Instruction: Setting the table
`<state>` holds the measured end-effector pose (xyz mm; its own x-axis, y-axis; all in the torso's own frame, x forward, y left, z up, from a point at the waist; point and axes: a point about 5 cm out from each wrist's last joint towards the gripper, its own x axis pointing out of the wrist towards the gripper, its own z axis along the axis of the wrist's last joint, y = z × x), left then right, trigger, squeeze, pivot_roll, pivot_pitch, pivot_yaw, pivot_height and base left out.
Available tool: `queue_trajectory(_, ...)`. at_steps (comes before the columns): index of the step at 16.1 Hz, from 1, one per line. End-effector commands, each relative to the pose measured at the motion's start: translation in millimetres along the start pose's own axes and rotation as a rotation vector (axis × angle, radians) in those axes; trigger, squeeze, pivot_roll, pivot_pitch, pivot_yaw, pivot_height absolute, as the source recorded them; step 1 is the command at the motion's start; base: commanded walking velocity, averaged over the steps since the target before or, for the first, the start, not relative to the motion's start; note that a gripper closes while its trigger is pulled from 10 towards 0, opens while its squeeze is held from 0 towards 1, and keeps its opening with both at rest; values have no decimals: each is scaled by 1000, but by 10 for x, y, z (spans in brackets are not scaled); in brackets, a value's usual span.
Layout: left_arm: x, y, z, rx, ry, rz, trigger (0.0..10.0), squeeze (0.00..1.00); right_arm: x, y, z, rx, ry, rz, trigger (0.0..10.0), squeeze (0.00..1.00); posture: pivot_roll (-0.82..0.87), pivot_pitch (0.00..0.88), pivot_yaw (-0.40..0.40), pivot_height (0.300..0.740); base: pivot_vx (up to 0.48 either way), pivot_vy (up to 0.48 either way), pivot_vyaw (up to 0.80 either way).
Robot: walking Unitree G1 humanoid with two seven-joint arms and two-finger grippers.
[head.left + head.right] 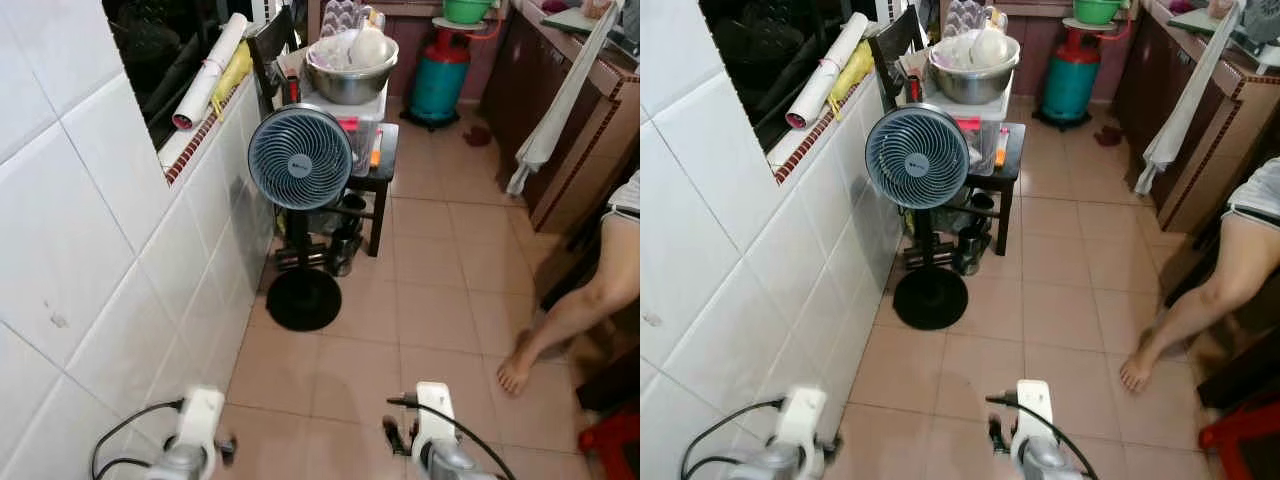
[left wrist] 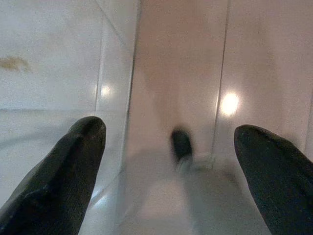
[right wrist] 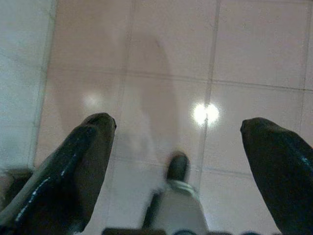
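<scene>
Left gripper [image 2: 166, 161] and right gripper [image 3: 178, 161]: both hanging idle, fingers spread, empty. Advisable: steering past the fan [image 1: 300, 158], toward the steel bowl [image 1: 350, 78].

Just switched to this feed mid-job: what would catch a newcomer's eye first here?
A round grey fan on a black stand stands by the white tiled wall, in front of a small dark table bearing a big steel bowl. A person's bare leg reaches in from the right. Both arms hang low, left gripper and right gripper open over floor tiles.
</scene>
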<state>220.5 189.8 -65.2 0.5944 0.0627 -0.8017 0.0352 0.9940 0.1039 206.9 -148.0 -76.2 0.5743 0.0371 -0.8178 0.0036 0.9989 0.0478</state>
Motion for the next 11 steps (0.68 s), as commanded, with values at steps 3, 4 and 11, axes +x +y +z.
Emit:
queue_trajectory(3,7,-74,93,18,-46,-25,10000,0,13,83,154,-127,-60,26,10000,0,107,0,-49,740,0,0,0)
queue_trajectory(4,7,-76,101,20,-53,-27,10000,0,15,84,185,-118,-73,27,10000,0,107,0,-49,740,0,0,0)
queue_trajectory(11,-8,-46,518,120,-238,-95,10000,0,6,18,654,2,-232,40,10000,0,101,0,-25,740,0,0,0)
